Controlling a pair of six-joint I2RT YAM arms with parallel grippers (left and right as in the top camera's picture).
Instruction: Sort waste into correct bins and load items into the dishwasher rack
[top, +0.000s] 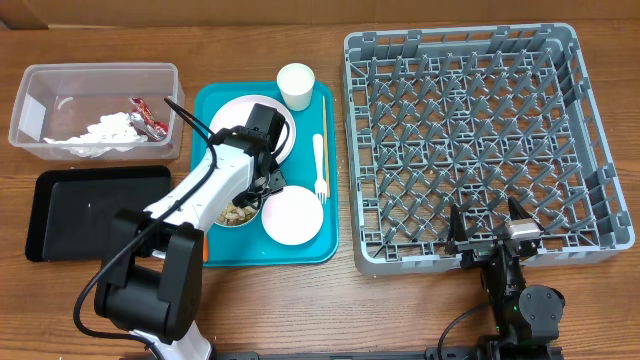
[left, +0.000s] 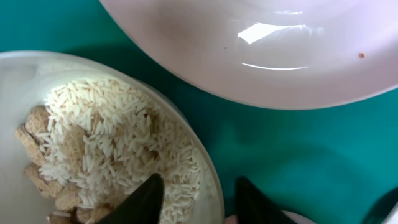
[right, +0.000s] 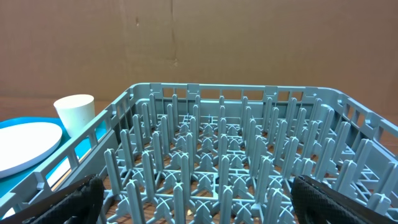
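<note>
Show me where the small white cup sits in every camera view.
Overhead: the cup stands at the top edge of the teal tray, beside the rack.
Left wrist: not in it; only a rice bowl and a white dish on the tray.
Right wrist: the cup is at the left, beyond the rack's left wall.
Shared landmark: the teal tray, visible in all three.
</note>
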